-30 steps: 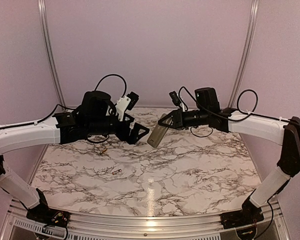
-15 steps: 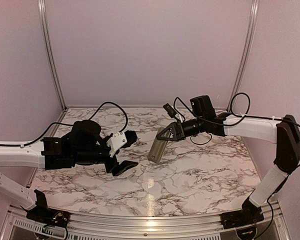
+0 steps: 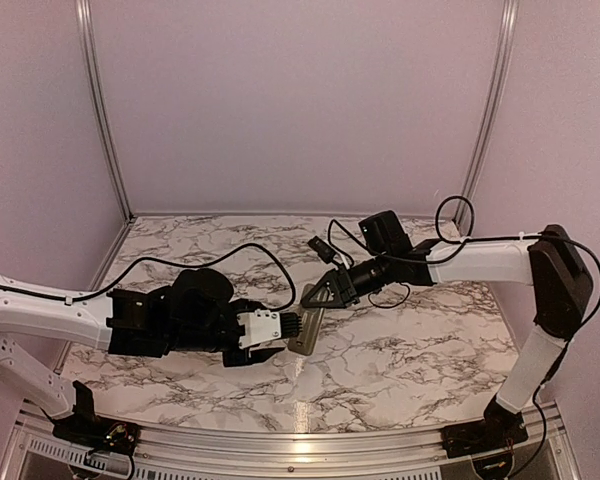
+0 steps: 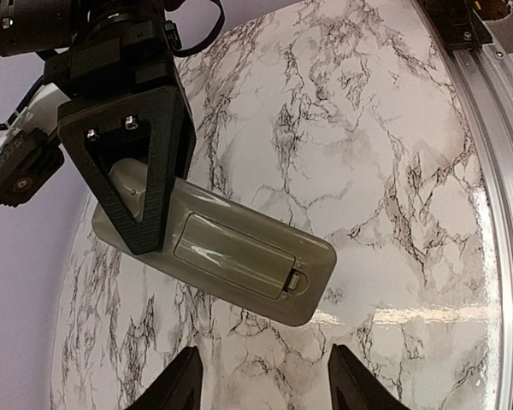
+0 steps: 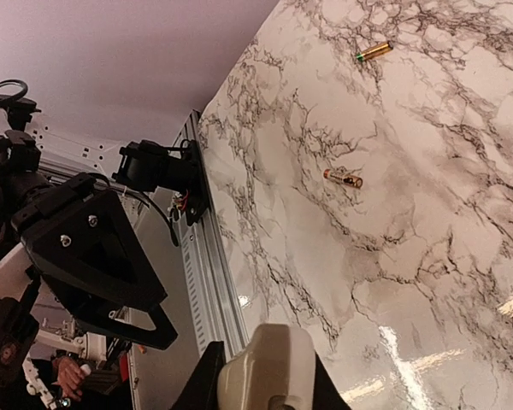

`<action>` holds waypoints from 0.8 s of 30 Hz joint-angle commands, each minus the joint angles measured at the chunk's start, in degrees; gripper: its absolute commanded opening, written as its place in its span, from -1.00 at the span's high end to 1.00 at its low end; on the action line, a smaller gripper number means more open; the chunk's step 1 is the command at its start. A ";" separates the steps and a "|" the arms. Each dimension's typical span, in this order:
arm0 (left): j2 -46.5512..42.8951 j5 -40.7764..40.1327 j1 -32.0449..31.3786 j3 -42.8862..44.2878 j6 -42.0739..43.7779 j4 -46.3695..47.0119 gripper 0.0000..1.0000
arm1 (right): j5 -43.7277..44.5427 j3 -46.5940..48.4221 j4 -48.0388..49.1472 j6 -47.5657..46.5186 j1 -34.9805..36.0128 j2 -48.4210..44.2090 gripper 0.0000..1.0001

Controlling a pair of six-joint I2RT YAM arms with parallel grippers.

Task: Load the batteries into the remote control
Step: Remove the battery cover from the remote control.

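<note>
Above the table [image 3: 410, 350], right claw [image 3: 318, 297] clenches the remote control [image 4: 239, 252]; left claw [image 4: 265, 384] gapes nearby.

White arms [image 3: 40, 305], black grippers [image 3: 317, 296], looping cables [image 3: 210, 255]

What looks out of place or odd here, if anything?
Nothing damaged or spilled. The remote control hangs tilted in the right gripper, battery cover shut, while the batteries lie loose and apart on the table.
</note>
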 commanded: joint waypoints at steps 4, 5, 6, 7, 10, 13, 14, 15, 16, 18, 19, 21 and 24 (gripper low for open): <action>3.60 -2.26 -1.58 3.30 4.83 0.96 0.02 | -1.83 -0.12 3.23 2.95 1.81 2.90 1.00; 3.87 -2.25 -1.82 3.30 4.88 1.12 0.02 | -2.00 -0.23 3.68 3.29 1.85 3.13 1.00; 4.13 -2.29 -2.02 3.34 4.88 1.15 0.02 | -2.18 -0.35 4.03 3.72 1.86 3.27 1.00; 4.48 -2.57 -2.22 3.38 4.98 1.24 0.03 | -2.56 -0.42 4.53 4.15 1.88 3.39 1.00; 5.27 -3.06 -2.54 3.67 5.48 1.33 0.03 | -3.18 -0.47 5.19 4.88 2.03 3.70 1.00; 6.18 -3.50 -2.77 4.19 5.79 1.55 0.03 | -3.75 -0.47 5.49 5.45 2.20 3.82 1.00; 6.56 -3.74 -2.85 4.36 5.91 1.67 0.02 | -4.04 -0.53 5.49 5.71 2.26 3.76 1.00; 6.97 -4.17 -2.92 4.58 6.11 1.77 0.02 | -4.15 -0.55 5.49 5.84 2.30 3.75 1.00; 7.42 -4.65 -3.00 4.75 6.25 1.86 0.02 | -4.21 -0.55 5.49 5.88 2.42 3.82 1.00; 8.16 -5.21 -3.13 5.03 6.70 1.97 0.02 | -4.39 -0.64 5.51 5.84 2.46 3.68 1.00; 8.44 -5.46 -3.14 5.05 6.79 2.13 0.02 | -4.43 -0.71 5.50 5.81 2.55 3.73 1.00; 8.96 -6.05 -3.23 5.18 7.05 2.28 0.02 | -4.61 -0.81 5.53 5.86 2.56 3.65 1.00; 9.46 -6.35 -3.32 5.32 7.38 2.18 0.02 | -4.86 -0.90 5.49 5.92 2.65 3.57 1.00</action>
